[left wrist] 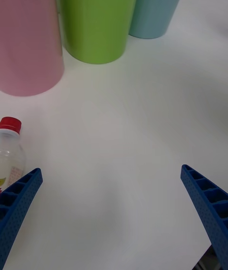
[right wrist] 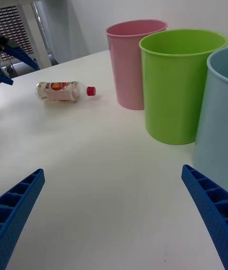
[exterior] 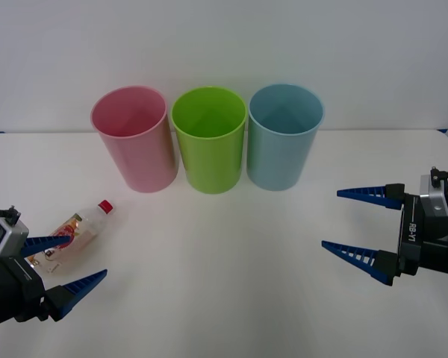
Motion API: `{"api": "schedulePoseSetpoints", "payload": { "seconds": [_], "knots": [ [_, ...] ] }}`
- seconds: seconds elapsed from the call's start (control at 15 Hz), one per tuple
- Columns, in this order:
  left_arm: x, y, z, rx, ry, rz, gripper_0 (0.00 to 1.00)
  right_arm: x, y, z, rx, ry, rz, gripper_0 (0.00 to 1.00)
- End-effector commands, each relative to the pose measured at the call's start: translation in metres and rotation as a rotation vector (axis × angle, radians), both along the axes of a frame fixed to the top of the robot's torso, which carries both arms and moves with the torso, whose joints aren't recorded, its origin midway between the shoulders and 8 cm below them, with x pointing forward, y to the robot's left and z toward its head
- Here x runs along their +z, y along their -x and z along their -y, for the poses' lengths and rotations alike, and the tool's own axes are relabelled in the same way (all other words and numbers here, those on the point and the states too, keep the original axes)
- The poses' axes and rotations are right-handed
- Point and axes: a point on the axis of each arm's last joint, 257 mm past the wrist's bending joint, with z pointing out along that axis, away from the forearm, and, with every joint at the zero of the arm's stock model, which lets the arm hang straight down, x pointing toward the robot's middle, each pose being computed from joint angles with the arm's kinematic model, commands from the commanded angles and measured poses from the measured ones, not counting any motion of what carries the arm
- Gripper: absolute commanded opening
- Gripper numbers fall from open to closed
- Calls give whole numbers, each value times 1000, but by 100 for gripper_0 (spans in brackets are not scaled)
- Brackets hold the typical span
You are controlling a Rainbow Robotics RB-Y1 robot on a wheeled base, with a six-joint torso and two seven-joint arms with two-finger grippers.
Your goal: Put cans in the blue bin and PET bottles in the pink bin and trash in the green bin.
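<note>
A small clear PET bottle [exterior: 78, 230] with a red cap lies on its side on the white table at the left, cap toward the bins; it also shows as the bottle [right wrist: 62, 91] and the bottle [left wrist: 9, 153]. My left gripper [exterior: 73, 262] stands open just in front of it, one finger well above its body, nothing held. Three tubs stand in a row at the back: the pink bin [exterior: 134, 139], the green bin [exterior: 209, 139], the blue bin [exterior: 284, 137]. Over the table's right side my right gripper [exterior: 361, 224] hovers open and holds nothing.
The white table [exterior: 224, 283] is bare between the two grippers. A wall rises close behind the bins. A shelf unit [right wrist: 28, 11] stands beyond the table's left side.
</note>
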Motion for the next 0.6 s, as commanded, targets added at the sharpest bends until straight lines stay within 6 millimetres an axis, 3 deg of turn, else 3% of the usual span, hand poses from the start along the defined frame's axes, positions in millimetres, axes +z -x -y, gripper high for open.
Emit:
{"api": "schedulePoseSetpoints", "payload": {
  "seconds": [0.07, 0.6],
  "knots": [
    [0, 0, 0, 0, 0, 0, 100, 0, 0, 0, 0, 0, 0, 100],
    [0, 0, 0, 0, 0, 0, 100, 0, 0, 0, 0, 0, 0, 100]
  ]
}}
